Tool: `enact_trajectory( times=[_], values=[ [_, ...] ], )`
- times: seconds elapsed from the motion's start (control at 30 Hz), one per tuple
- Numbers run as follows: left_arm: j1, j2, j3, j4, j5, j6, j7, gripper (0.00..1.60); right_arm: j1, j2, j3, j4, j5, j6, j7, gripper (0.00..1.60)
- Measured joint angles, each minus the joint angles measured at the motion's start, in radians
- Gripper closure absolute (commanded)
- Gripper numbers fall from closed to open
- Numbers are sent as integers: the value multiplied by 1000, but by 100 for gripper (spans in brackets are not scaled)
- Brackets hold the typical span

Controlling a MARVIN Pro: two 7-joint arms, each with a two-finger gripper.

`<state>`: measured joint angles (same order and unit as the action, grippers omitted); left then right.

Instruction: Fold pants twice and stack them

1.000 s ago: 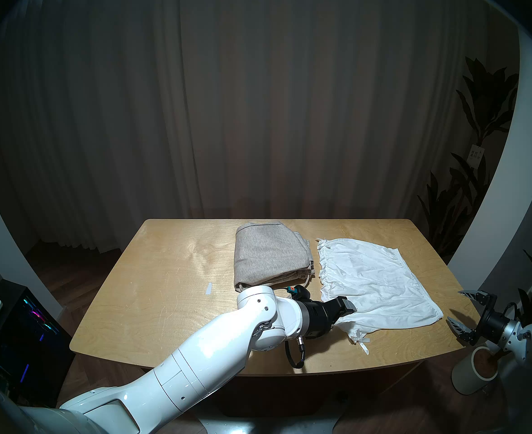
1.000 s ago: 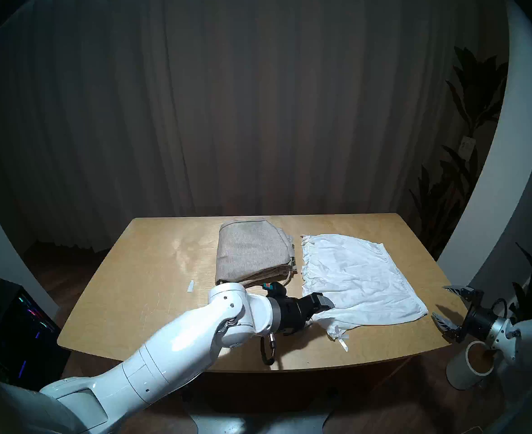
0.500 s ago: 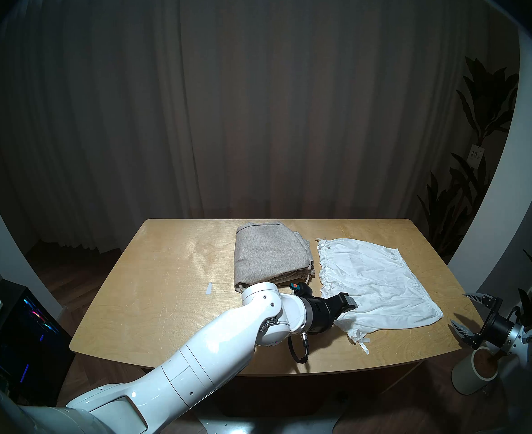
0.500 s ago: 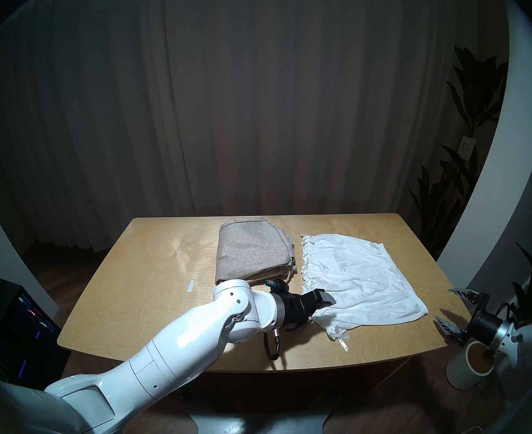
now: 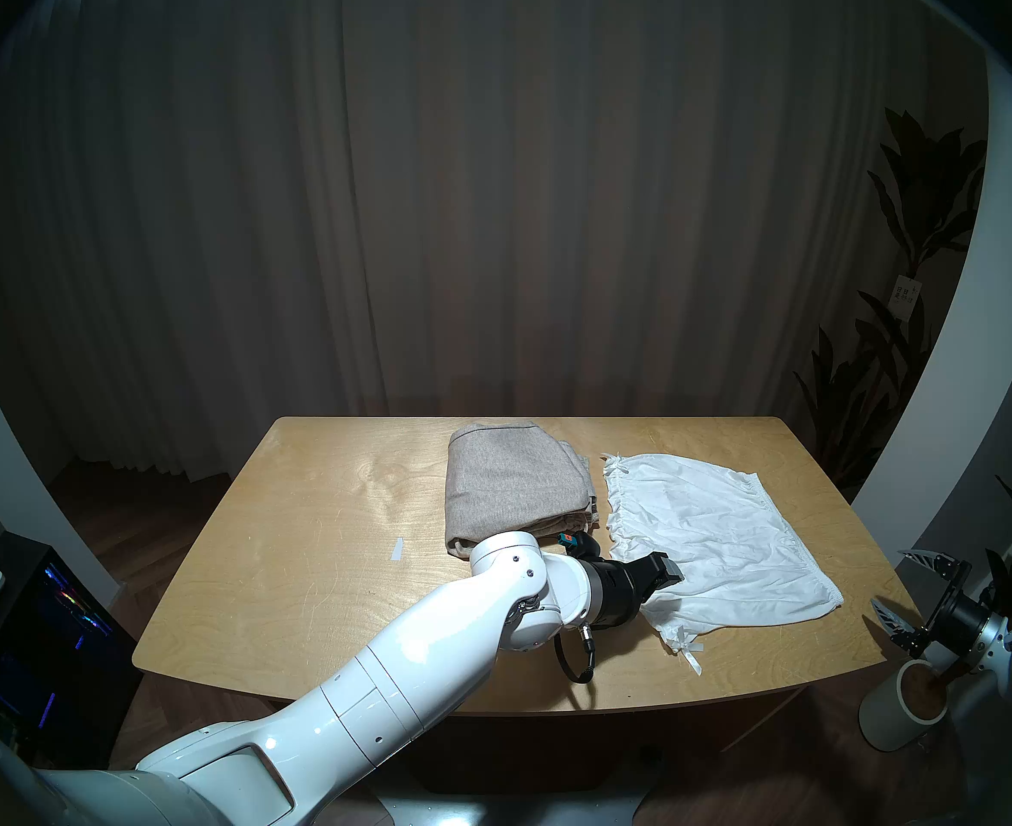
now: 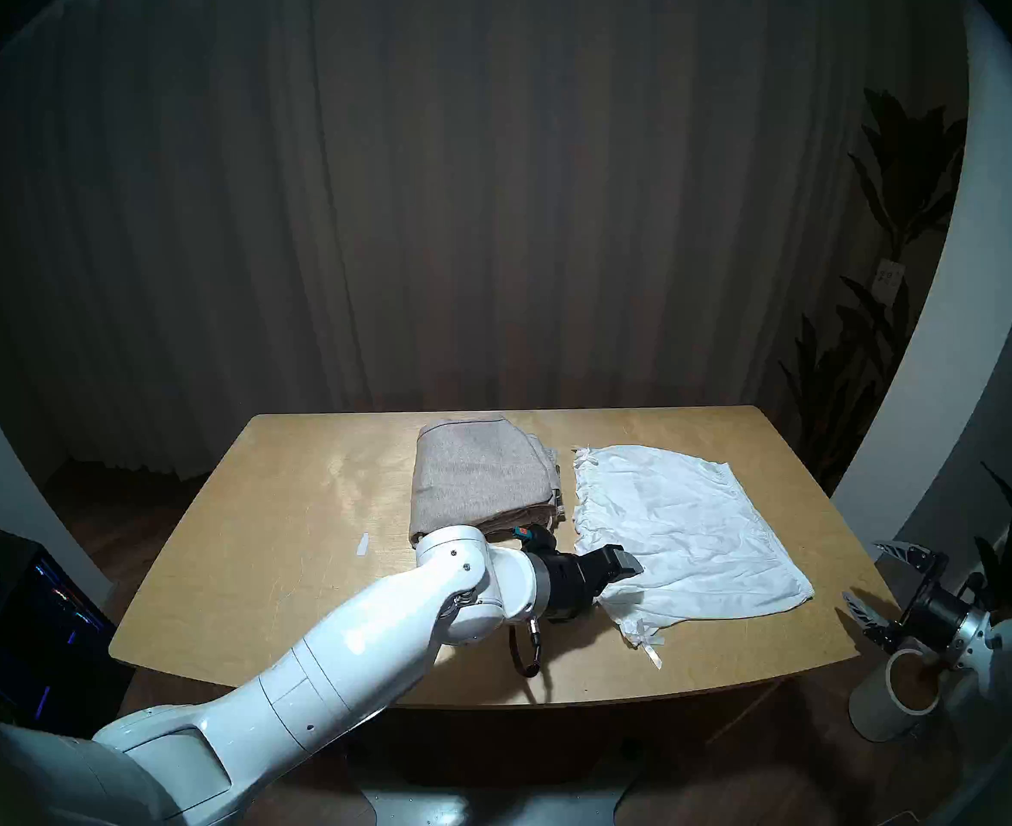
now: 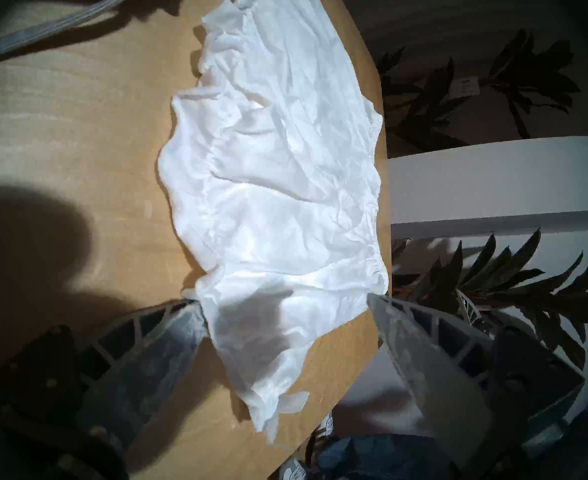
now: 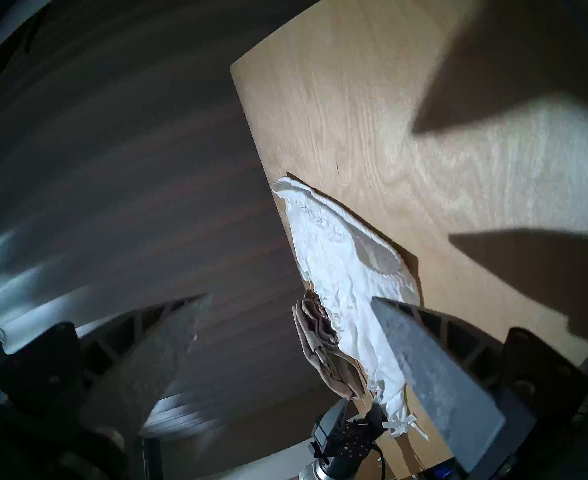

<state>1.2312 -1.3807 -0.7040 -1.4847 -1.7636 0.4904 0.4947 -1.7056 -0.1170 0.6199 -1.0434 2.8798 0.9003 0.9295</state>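
The grey-beige pants (image 5: 515, 485) (image 6: 479, 479) lie folded at the table's back middle. To their right the white shorts (image 5: 712, 533) (image 6: 676, 521) (image 7: 278, 157) (image 8: 337, 261) are spread flat, ribbon ties at the left corners. My left gripper (image 5: 667, 577) (image 6: 625, 562) (image 7: 284, 301) is open, low at the shorts' near-left edge. In the left wrist view its fingers straddle the white cloth without pinching it. My right gripper (image 5: 902, 586) (image 6: 873, 577) (image 8: 287, 301) is open and empty, hanging just beyond the table's right edge.
The wooden table (image 5: 313, 568) carries a small strip of tape (image 5: 397, 549) left of the pants. A white cylindrical pot (image 5: 902, 711) stands on the floor under my right arm. Dark plants (image 5: 885, 389) stand at the right and a computer case (image 5: 44, 622) at the left.
My left arm has pushed a little further right and back, bringing its open gripper deeper over the shorts' edge. My right gripper has drifted right, away from the table. Neither garment has moved.
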Motion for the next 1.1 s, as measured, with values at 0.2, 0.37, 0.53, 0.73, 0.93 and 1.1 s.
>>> enact_trajectory(
  times=[0.2, 0.37, 0.53, 0.73, 0.93, 1.1],
  values=[
    [-12, -10, 3, 19, 8, 0, -5, 0, -3, 0, 9, 12, -4, 21, -21, 0],
    [-24, -17, 5, 35, 15, -1, -11, 0, 1, 0, 26, 18, -18, 40, -41, 0],
    [-35, -24, 6, 52, 22, -1, -18, 0, 8, 0, 42, 22, -42, 52, -54, 0],
    [-46, -30, 6, 69, 29, -1, -25, 0, 12, 0, 54, 19, -72, 56, -60, 0],
    [-58, -35, 7, 86, 36, -1, -30, 0, 12, 0, 59, 2, -109, 58, -62, 0],
    [-67, -39, 9, 98, 41, -1, -34, 0, 12, 0, 63, -12, -140, 58, -63, 0]
  ],
)
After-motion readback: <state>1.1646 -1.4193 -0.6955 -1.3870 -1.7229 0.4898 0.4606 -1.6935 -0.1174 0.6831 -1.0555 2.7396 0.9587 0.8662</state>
